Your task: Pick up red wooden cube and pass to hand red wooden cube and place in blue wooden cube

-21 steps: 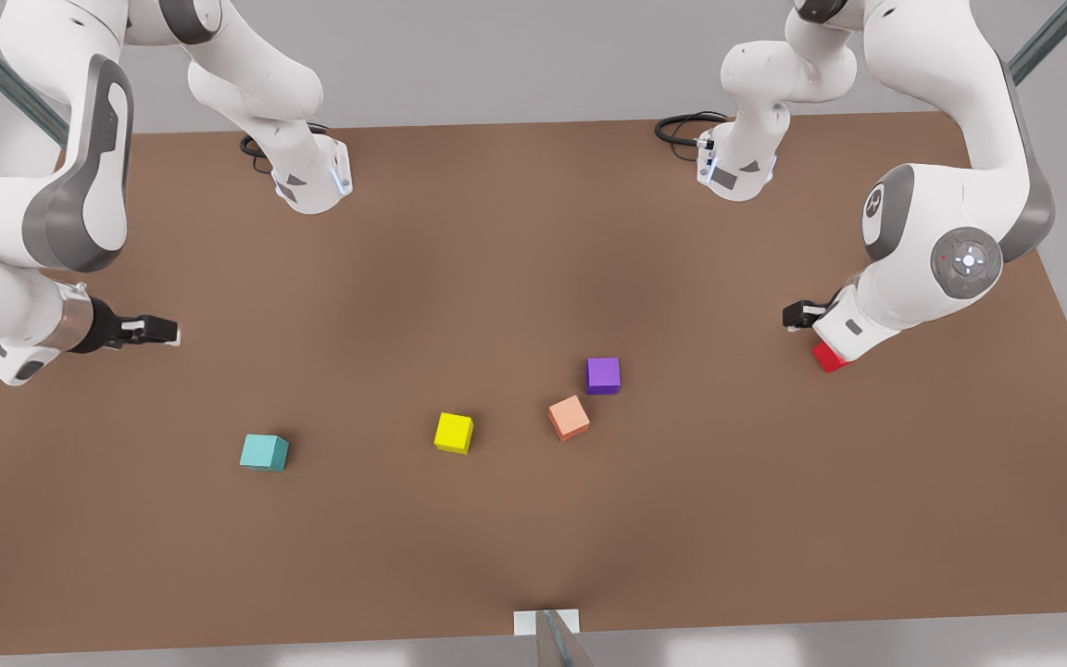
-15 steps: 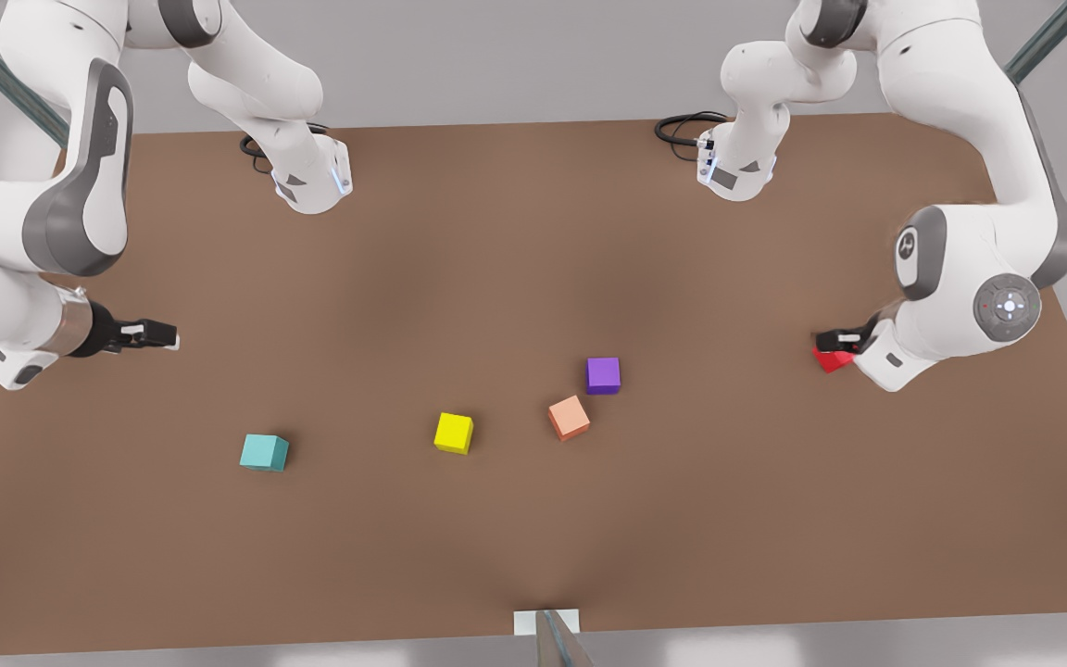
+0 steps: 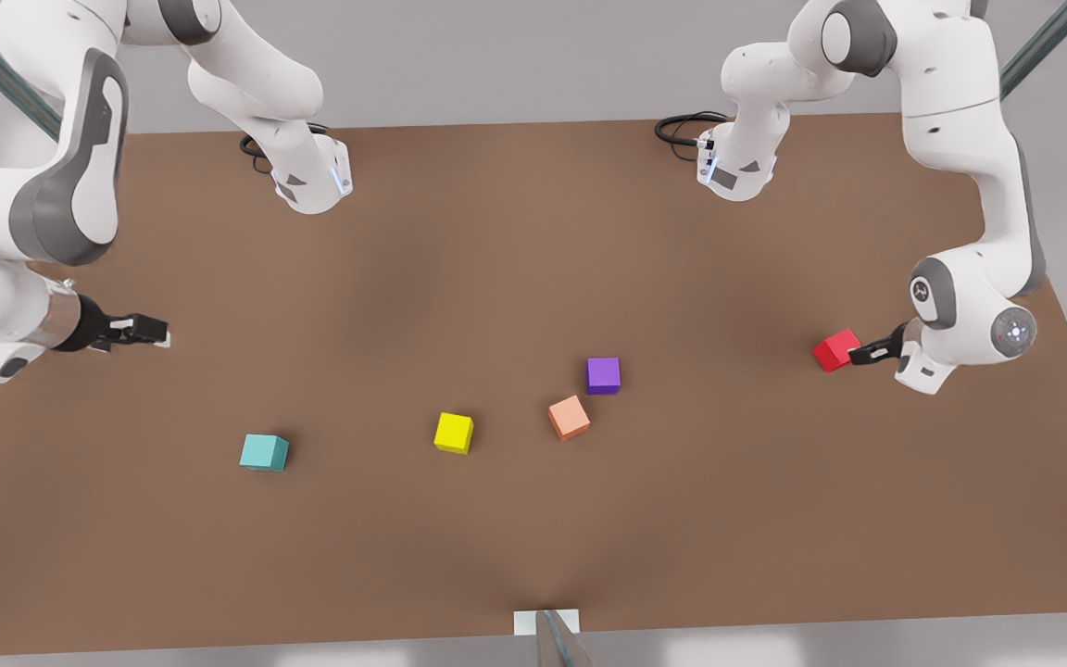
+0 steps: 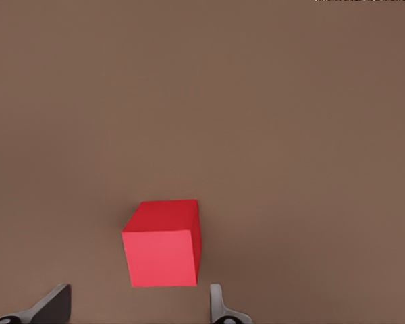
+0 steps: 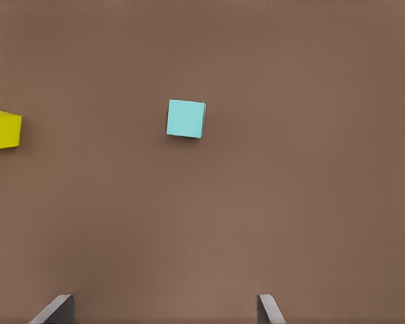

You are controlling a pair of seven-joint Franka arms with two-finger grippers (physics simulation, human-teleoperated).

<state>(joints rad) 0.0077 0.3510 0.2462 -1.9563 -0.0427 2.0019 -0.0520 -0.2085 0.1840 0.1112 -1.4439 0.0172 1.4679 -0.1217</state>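
Red wooden cube on table just ahead of left gripper, jaws spread wider than cube, nothing held; right gripper jaws apart, empty

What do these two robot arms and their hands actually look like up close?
Both arms are glossy white with rounded segments and grey panels at the joints. The left hand and right hand are small, black and two-fingered. One arm's wrist carries a round grey disc with a lit dot. Black cables coil beside the bases.
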